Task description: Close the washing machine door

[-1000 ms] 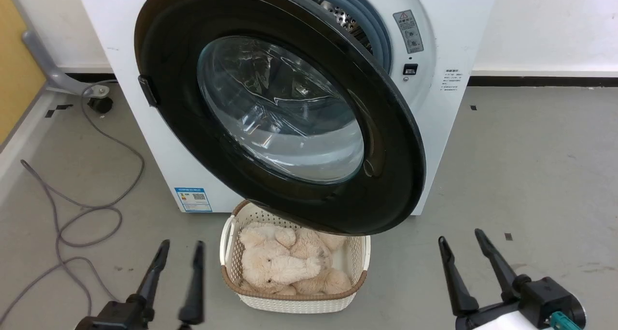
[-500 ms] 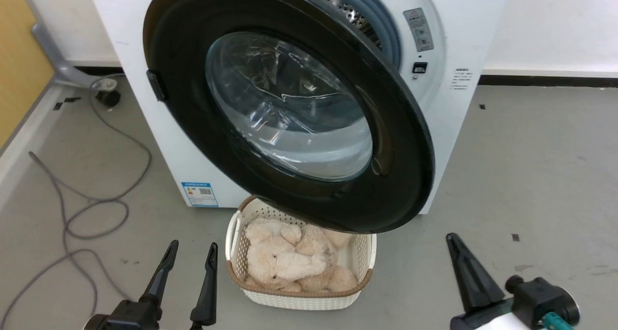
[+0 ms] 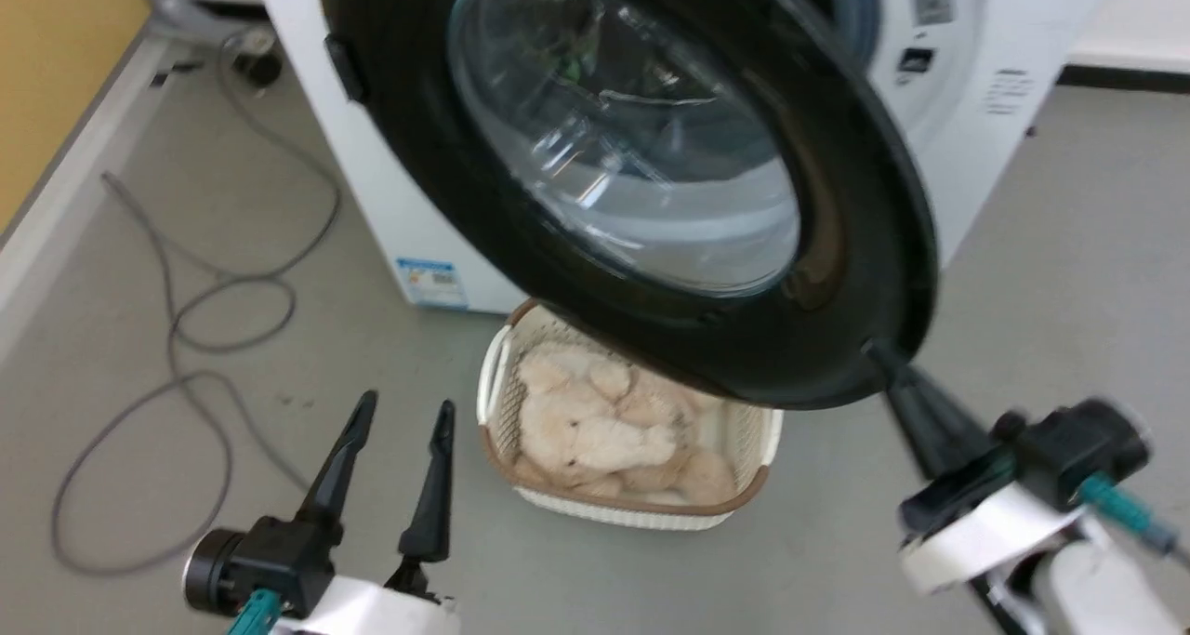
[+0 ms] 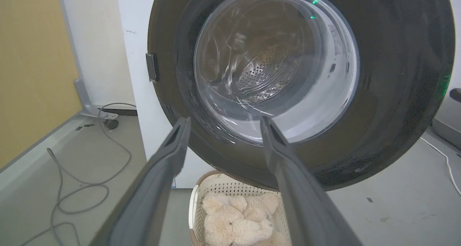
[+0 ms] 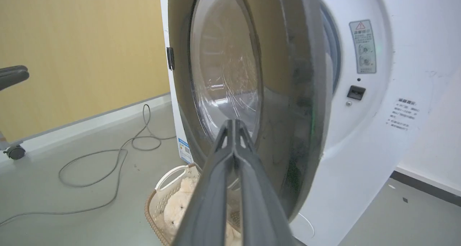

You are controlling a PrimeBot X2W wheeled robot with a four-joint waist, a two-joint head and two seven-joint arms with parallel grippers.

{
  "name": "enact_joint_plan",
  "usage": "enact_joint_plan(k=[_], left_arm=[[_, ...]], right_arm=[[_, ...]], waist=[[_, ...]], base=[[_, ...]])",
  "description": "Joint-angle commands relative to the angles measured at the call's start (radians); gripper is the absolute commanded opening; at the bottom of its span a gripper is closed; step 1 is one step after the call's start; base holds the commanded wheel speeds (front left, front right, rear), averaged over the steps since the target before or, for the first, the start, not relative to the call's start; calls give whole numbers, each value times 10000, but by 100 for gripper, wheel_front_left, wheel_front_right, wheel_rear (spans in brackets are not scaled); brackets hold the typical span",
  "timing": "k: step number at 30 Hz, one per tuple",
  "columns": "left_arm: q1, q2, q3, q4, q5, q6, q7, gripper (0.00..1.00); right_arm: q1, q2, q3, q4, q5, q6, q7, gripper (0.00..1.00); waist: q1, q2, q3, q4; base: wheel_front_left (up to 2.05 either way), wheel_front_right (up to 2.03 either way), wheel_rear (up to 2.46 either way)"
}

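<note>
Approach step: right gripper point(image 3: 879, 354), pinched empty, sits beside round black-rimmed glass washing machine door point(image 3: 632, 142); left gripper point(image 3: 407, 403) splayed. Next, push door toward big white washing machine point(image 3: 976, 179).

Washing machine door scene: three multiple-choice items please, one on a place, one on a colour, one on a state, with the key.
1. Where is the basket? A. on the floor under the open washing machine door; B. inside the drum; C. on top of the machine.
2. What colour is the door's rim? A. white; B. black; C. blue.
3. How does the right gripper stand? A. fingers spread wide; B. fingers shut together; C. clamped on the basket.
Key: 1 A, it sits on the grey floor beneath the door's lower edge. 2 B, its wide ring is black. 3 B, the right wrist view shows both fingers pressed together.
</note>
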Motion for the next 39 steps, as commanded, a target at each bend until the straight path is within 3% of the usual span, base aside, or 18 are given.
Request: enact_joint_plan(k=[1, 8, 19, 39], left_arm=[[-171, -28, -43, -6, -56, -42, -43, 100], [-509, -39, -216, 20, -80, -43, -43, 100], [-1049, -79, -419, -26, -148, -43, -43, 100], [-1944, -148, -601, -22, -560, -44, -43, 100]], right_arm=[[-253, -148, -45, 102, 107, 6, -46, 0], [-1461, -824, -616, 1162, 794, 6, 157, 0], [-3381, -1722, -716, 2052, 1583, 6, 574, 0], [-6644, -2216, -2105, 3944, 2039, 6, 1890, 0]], waist=[[-1, 0, 281, 310], [-1, 0, 768, 771], [-1, 0, 1663, 1250], [-1, 0, 2975, 1857]], base=[[0, 0, 0], [0, 0, 0], [0, 0, 0], [0, 0, 0]])
